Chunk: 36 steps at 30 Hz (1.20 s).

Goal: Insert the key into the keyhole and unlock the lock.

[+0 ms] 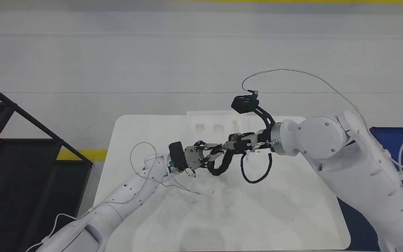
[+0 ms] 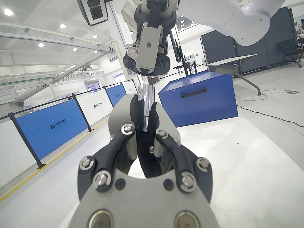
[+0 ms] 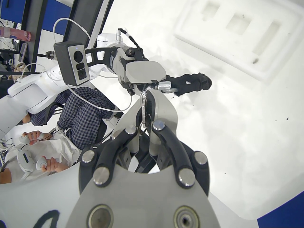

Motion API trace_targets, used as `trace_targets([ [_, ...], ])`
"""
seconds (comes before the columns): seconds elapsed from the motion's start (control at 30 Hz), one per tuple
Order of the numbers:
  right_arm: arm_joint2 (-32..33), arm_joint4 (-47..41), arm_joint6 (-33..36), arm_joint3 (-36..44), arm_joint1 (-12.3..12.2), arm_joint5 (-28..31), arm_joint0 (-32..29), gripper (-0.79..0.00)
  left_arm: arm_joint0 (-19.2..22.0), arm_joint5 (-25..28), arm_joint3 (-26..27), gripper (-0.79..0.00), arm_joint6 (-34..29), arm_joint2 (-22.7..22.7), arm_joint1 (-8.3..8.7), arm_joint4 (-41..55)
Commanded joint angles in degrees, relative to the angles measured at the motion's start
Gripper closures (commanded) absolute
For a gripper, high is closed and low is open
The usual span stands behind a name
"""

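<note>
Both grippers meet above the middle of the white table [image 1: 296,214]. My left gripper [image 2: 144,105] is shut on the lock [image 2: 145,110], a chrome cylinder with a black covered body behind it [image 3: 192,84]. Facing it, my right gripper [image 3: 146,98] is shut on the small silver key [image 3: 143,109]. In the left wrist view the key's blade [image 2: 144,78] spans the short gap from the right gripper [image 2: 145,72] to the cylinder's end. How deep it sits I cannot tell. From above, the left gripper [image 1: 191,157] [image 1: 211,151] and right gripper are nearly tip to tip.
A white foam tray [image 1: 214,123] with several recesses lies at the table's far side, behind the grippers. A black rack [image 1: 31,164] stands off the table's left edge. A blue cabinet [image 2: 199,96] stands beyond the table.
</note>
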<state>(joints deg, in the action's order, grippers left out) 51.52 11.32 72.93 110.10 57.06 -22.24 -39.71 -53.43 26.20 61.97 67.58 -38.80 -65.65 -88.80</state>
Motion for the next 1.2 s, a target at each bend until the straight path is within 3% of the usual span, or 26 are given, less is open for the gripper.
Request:
trace_targets([
  [0.0, -0.09, 0.19, 0.29, 0.18, -0.04, 0.15, -0.08, 0.000, 0.00, 0.00, 0.00, 0.000, 0.00, 0.00, 0.00, 0.00],
  [0.83, -5.35, 3.41, 3.95, -1.55, 1.26, -1.44, 4.75, 0.000, 0.00, 0.00, 0.00, 0.000, 0.00, 0.00, 0.00, 0.00],
  [0.87, -5.65, 3.60, 4.26, -1.66, 1.34, -1.46, 5.12, -0.071, 0.00, 0.00, 0.00, 0.000, 0.00, 0.00, 0.00, 0.00],
  [1.0, -6.78, 4.03, 4.98, -2.06, 1.72, -1.76, 6.31, -0.083, 0.00, 0.00, 0.00, 0.000, 0.00, 0.00, 0.00, 0.00],
  [1.17, -7.31, 4.04, 4.66, -2.43, 2.05, -1.64, 7.13, -0.194, 0.00, 0.00, 0.00, 0.000, 0.00, 0.00, 0.00, 0.00],
])
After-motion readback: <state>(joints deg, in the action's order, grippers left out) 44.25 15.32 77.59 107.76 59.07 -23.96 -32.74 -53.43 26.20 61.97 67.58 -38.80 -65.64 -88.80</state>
